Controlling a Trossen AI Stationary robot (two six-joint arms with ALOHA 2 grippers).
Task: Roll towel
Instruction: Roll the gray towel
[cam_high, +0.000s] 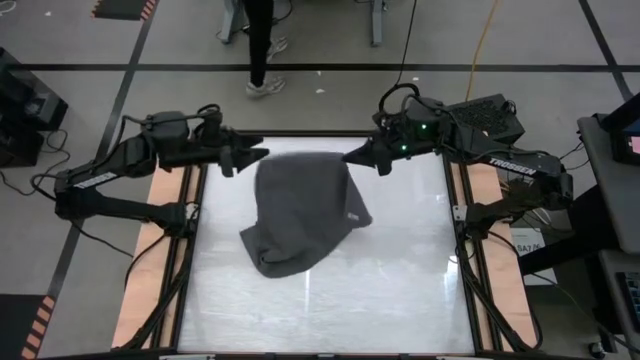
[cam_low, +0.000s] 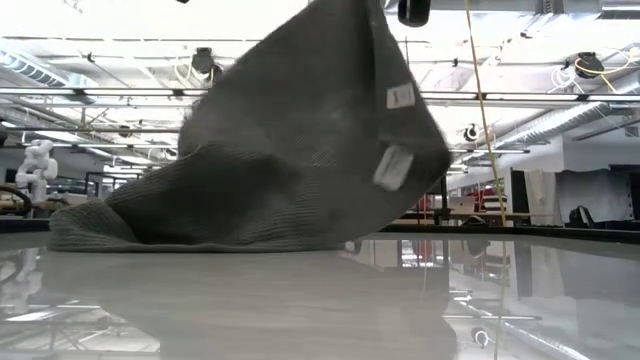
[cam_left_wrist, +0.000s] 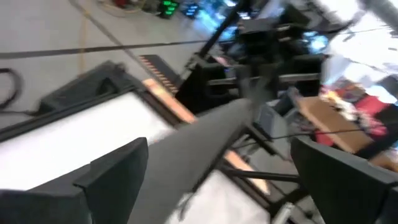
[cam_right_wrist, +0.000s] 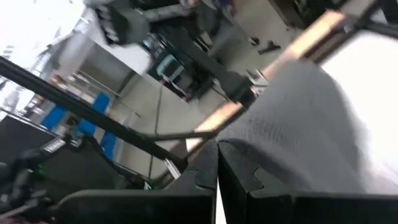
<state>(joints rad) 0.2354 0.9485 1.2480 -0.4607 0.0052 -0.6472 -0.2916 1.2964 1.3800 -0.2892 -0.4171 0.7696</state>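
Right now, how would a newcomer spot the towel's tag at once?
Start at the white table between the two arms. The dark grey towel drapes down from its far edge, near the right claw. The tag is the small white patch at the towel's right edge, one of two pale marks on the cloth.

A glossy white surface (cam_high: 390, 290) sits in a dark frame (cam_high: 470, 270) with pale wooden strips (cam_high: 140, 290) down both long sides. Around it lies a grey floor (cam_high: 330, 95) marked with dark lines. A person's legs (cam_high: 260, 45) in dark trousers stand beyond the far edge, one pale shoe (cam_high: 266, 87) pointing toward the frame. A yellow cable (cam_high: 484, 35) runs across the floor. Orange-and-black hazard tape (cam_high: 125, 8) shows at the far left, and another patch (cam_high: 38, 322) at the near left. From the low view, ceiling pipes (cam_low: 120, 95) and bright lights fill the room behind, with a white figure (cam_low: 38, 165) at the left.
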